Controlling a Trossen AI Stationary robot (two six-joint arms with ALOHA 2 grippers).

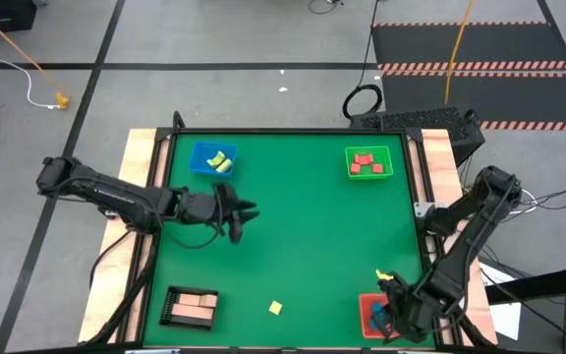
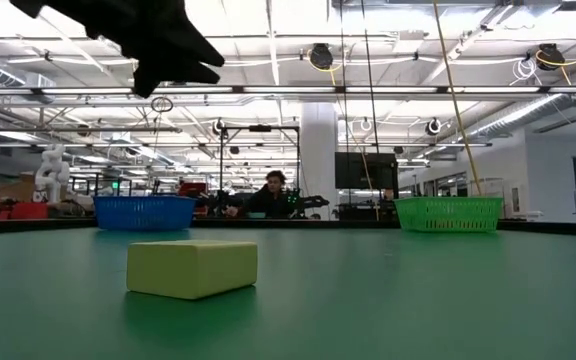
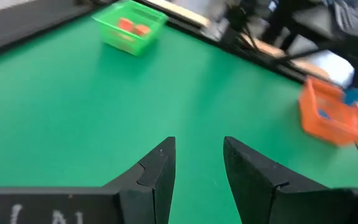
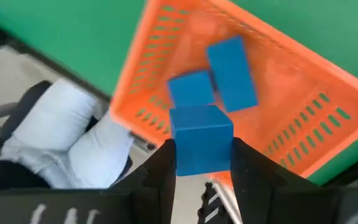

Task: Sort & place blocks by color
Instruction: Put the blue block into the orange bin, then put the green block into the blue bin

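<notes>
The right gripper (image 4: 201,163) hangs over the red-orange mesh tray (image 4: 166,74) of two blue cubes (image 4: 232,71), pinching a third blue cube (image 4: 201,137), while the left gripper (image 3: 197,168) hovers mid-table, fingers parted and empty.

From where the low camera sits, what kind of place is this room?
Probably a robotics lab or workshop. Beyond the green table are rows of ceiling lights, hanging cables, metal frames and a person sitting at another station.

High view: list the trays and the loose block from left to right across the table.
Black tray → blue tray → loose yellow-green block → green tray. The red tray overlaps the green one sideways, so its place is unclear.
</notes>
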